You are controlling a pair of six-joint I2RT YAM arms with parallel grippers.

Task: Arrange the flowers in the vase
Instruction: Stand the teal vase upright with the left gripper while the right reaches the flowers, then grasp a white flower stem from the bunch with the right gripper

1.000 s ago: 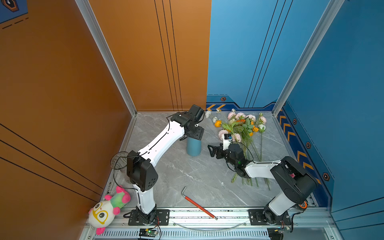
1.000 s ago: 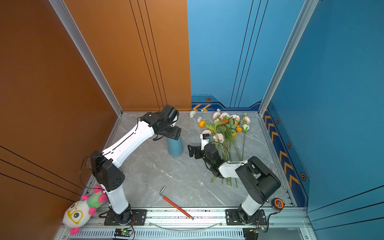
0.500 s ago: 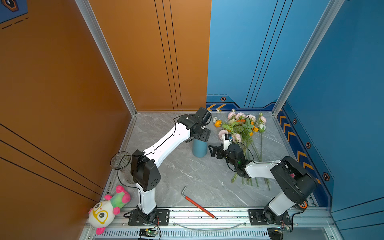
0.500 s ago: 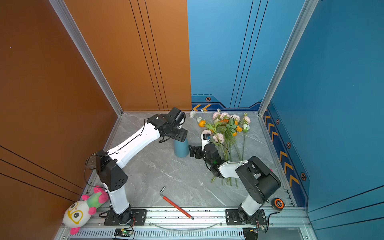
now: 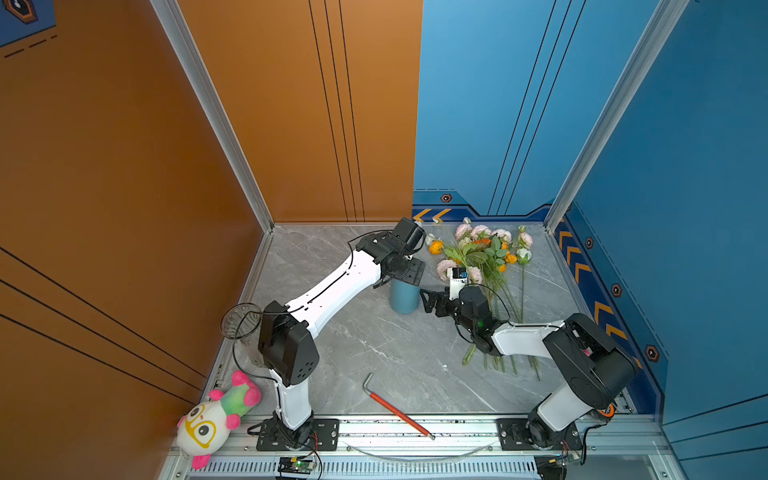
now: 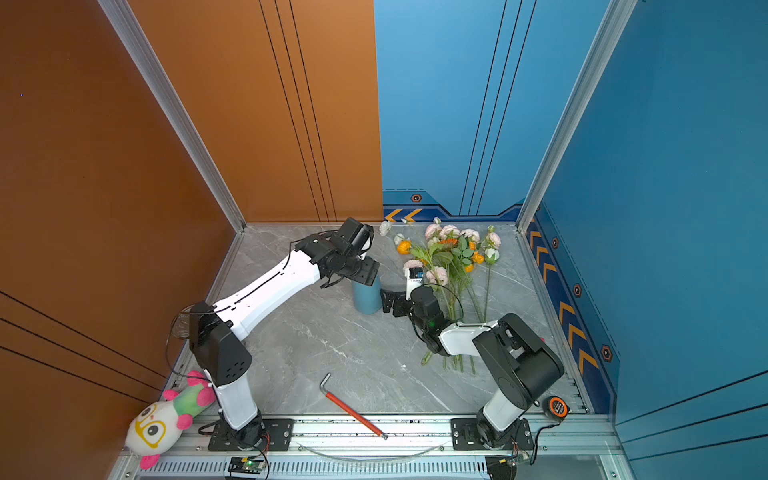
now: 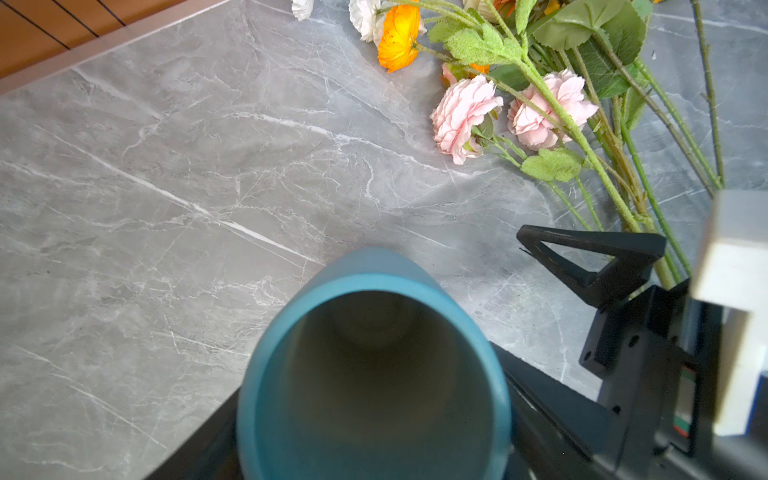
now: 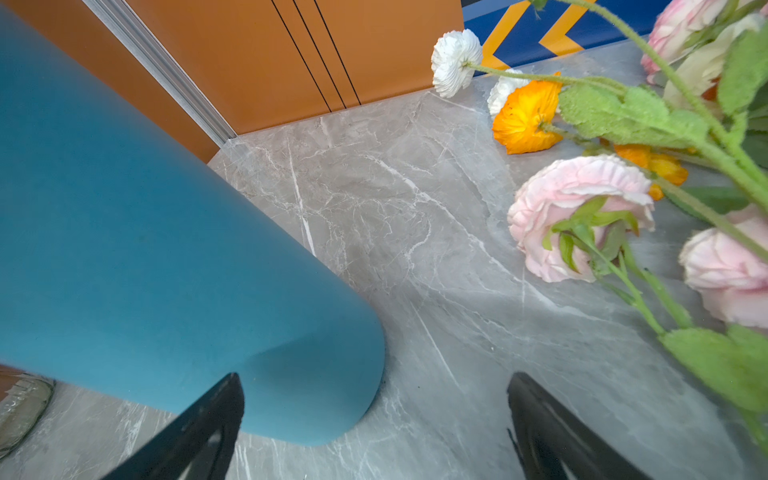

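The blue vase [image 5: 404,300] [image 6: 367,302] stands upright mid-table, its mouth empty in the left wrist view [image 7: 374,286]. My left gripper [image 5: 405,276] [image 6: 365,276] [image 7: 374,399] straddles its rim from above, a black finger against each side; whether they still press it is not visible. The flowers [image 5: 482,253] [image 6: 451,253] [image 7: 540,104] [image 8: 582,208] lie flat on the table to the vase's right, blooms toward the back wall. My right gripper [image 5: 428,301] [image 6: 388,301] [image 8: 374,376] is low beside the vase's base [image 8: 145,249], open and empty, its arm lying over the stems.
A red-handled hex key [image 5: 395,409] lies near the front rail. A plush toy [image 5: 212,419] and a glass jar [image 5: 241,328] sit at the left edge by the left arm's base. An orange tape measure [image 6: 557,407] is at the front right corner. Walls enclose three sides.
The left arm has carried the vase to the right, toward the flowers and the right gripper, where it now stands. The right arm has moved slightly to the right.
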